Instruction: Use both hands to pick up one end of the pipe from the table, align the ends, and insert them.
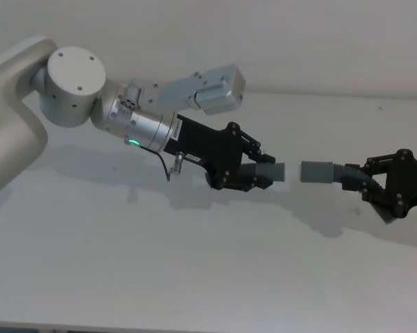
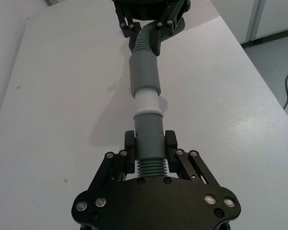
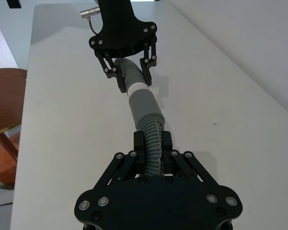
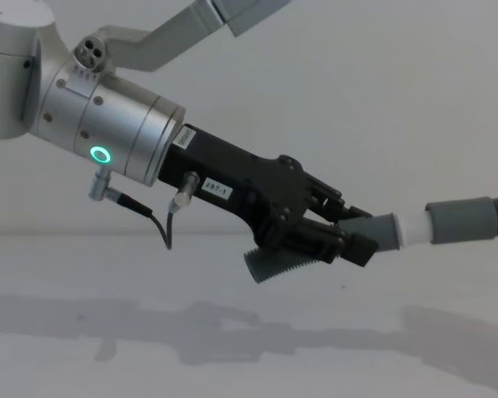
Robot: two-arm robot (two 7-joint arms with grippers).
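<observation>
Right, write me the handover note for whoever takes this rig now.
Left pincer: shut on the white-tipped piece, held off the table.
Right pincer: shut on the ribbed piece, also lifted.
Done: both pieces picked up and ends lined up; the white tip meets the ribbed piece's grey mouth.
Left: push it fully home. How deep it sits I cannot tell.

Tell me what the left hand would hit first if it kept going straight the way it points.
Probably the grey cuff of the pipe piece held by the right hand: the white tip carried by the left hand already meets it.
</observation>
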